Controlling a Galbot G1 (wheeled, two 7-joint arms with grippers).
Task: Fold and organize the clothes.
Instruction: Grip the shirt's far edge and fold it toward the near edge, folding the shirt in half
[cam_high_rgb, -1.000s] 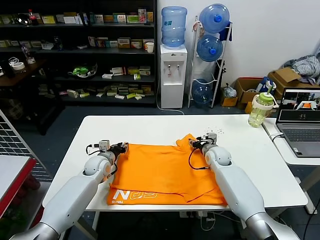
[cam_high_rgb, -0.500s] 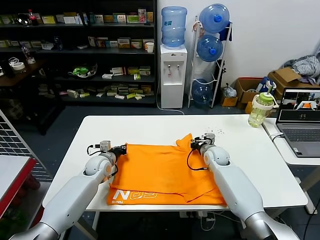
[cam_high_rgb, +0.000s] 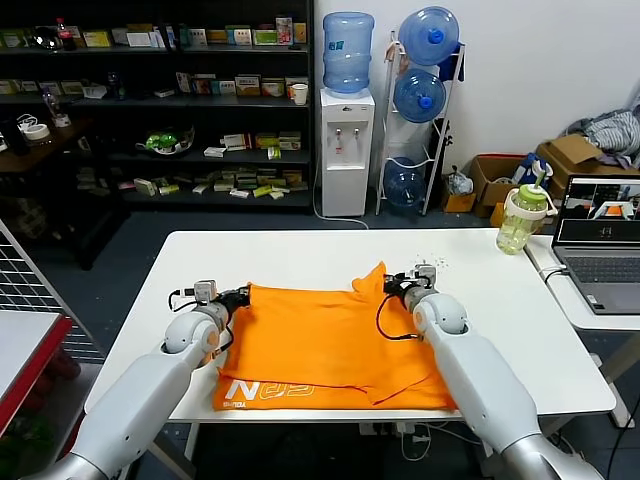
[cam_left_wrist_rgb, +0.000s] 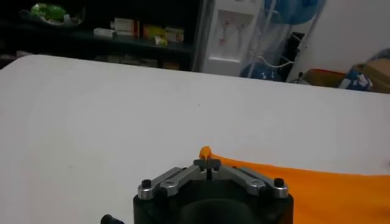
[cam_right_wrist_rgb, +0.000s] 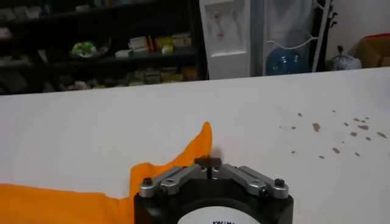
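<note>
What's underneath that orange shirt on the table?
The orange T-shirt lies folded on the white table; only tabletop shows around it. Anything beneath is covered. The left gripper and right gripper pinch its far corners.

The right gripper (cam_right_wrist_rgb: 209, 162) has its fingers (cam_right_wrist_rgb: 201, 162) pinched together on a peak of the orange T-shirt (cam_right_wrist_rgb: 195, 146), which lies on the white tabletop (cam_right_wrist_rgb: 91, 131).

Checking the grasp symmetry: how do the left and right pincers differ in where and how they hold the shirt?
The left pincer pinches the shirt's far left corner, which lies flat. The right pincer grips the far right corner, where cloth bunches into a raised peak. Only a small orange tip shows past the left pincer; a taller flap rises past the right. Both are shut on the shirt, low over the table.
</note>
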